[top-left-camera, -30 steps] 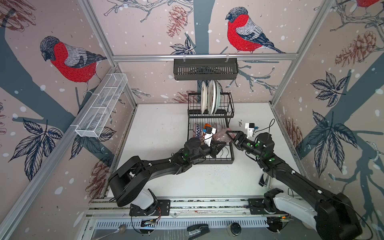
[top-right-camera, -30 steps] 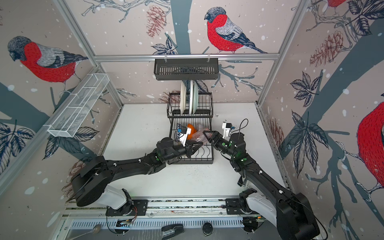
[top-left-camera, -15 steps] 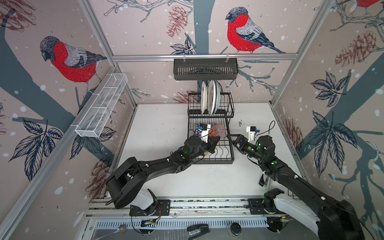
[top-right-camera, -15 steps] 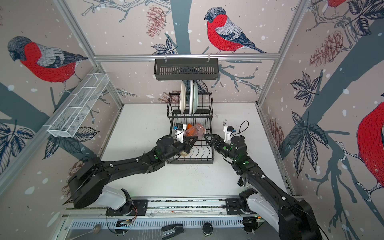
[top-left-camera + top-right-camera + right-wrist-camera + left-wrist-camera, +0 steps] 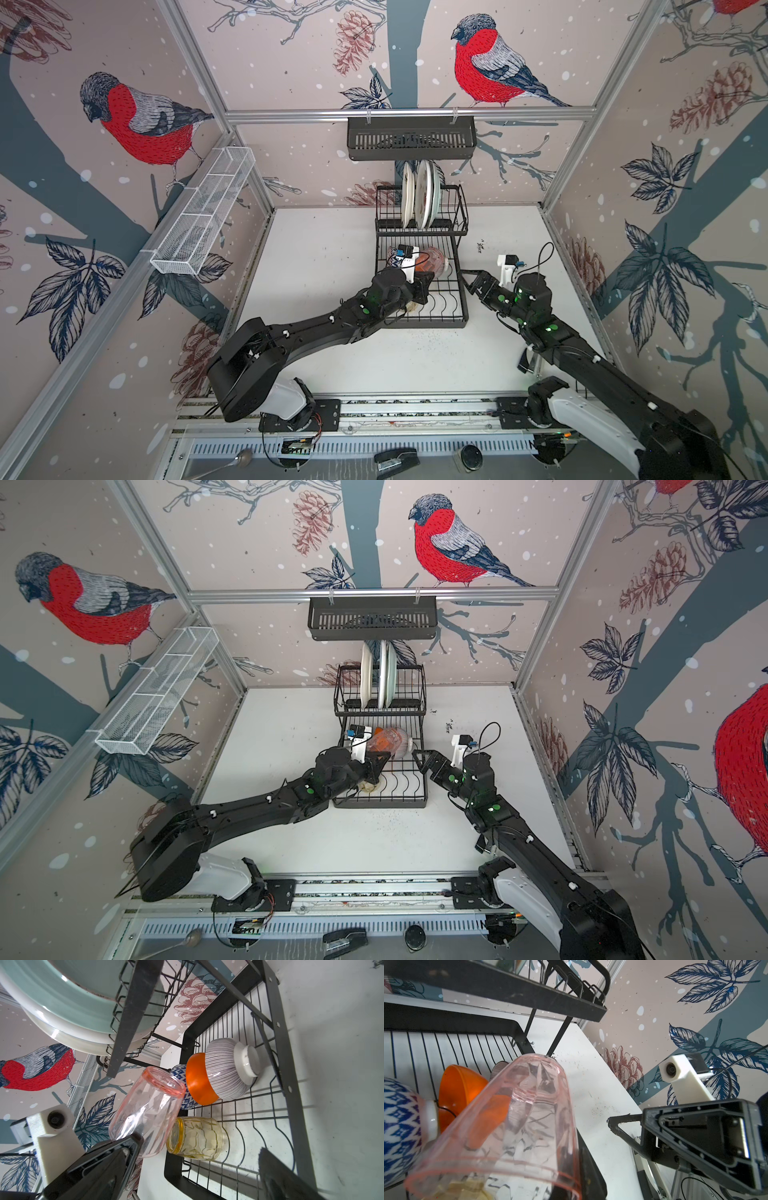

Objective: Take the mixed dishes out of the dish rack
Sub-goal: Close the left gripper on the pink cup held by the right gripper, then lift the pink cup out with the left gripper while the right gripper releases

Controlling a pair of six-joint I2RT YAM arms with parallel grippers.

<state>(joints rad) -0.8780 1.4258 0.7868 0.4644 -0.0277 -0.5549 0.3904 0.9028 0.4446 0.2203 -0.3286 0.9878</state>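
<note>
left gripper [image 5: 136,1142]: jaws pressed onto the wall of the pink tumbler [image 5: 147,1111], which is tilted above the lower tray [image 5: 462,299]
right gripper [image 5: 467,281]: jaws spread, just beside the lower tray's right edge
dish rack [image 5: 428,323]: on the white table [image 5: 324,257]
upper basket [image 5: 449,229]: plates [image 5: 419,195], upright (mint and cream)
lower tray: amber tumbler [image 5: 197,1138] standing on end; orange bowl [image 5: 197,1080] between ribbed bowl [image 5: 226,1068] and blue-patterned bowl [image 5: 400,1118]

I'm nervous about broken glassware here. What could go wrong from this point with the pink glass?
The left gripper holds the pink glass tilted, by one end only; it might slip onto the yellow glass standing below. Swinging out, it could clip the rack's upper tier or the open right gripper close by.
</note>
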